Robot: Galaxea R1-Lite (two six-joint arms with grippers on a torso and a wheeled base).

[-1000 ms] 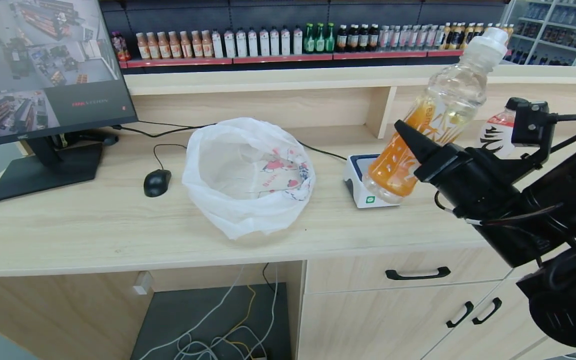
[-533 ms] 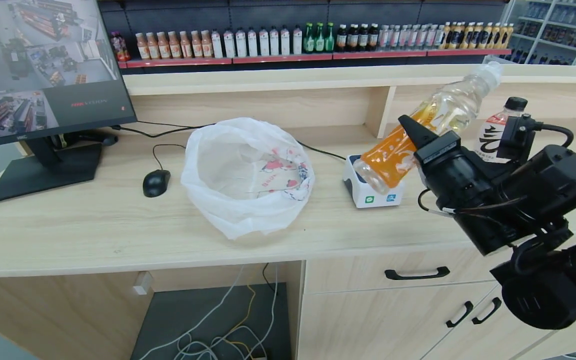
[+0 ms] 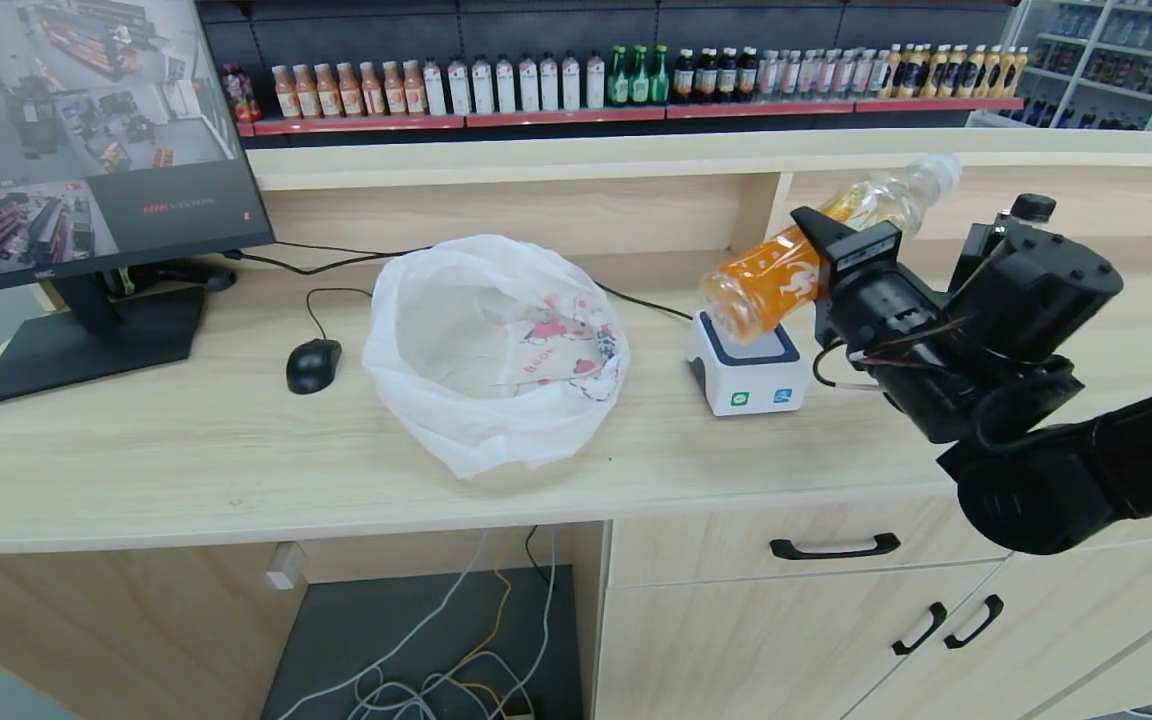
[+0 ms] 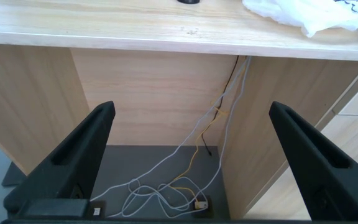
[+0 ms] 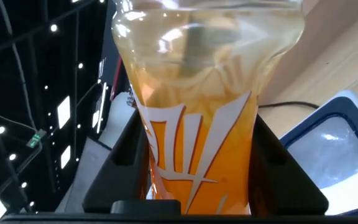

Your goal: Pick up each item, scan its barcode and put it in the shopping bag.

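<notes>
Orange-labelled clear plastic drink bottle (image 3: 786,280) held tilted almost flat, base end just above the small white box scanner with blue-rimmed glass top (image 3: 748,375), cap end angled up and away from the scanner

Likely reason for the pose: label side presented to the scanner window for the barcode read. Whether the code itself faces the glass, cannot tell

Right pincer (image 3: 816,270) clamped across the bottle's orange mid-section; black fingers (image 5: 120,155) press both sides of the label, base sticking out past the fingertips toward the scanner. No contact seen between bottle and scanner; apart, close

Crumpled white plastic shopping bag (image 3: 496,350) sits open-mouthed on the pale wood counter (image 3: 186,450) just beside the scanner, on its monitor side; short carry once the scan is done. Step in hand, by my reading: scan; bagging not yet done

Second bottle, black cap (image 3: 1033,207), stands beyond the scanner behind the right arm, likely waiting its turn

Left pincer (image 4: 191,118) spread wide, holding nothing, low in front of the counter, bag side of the scanner
</notes>
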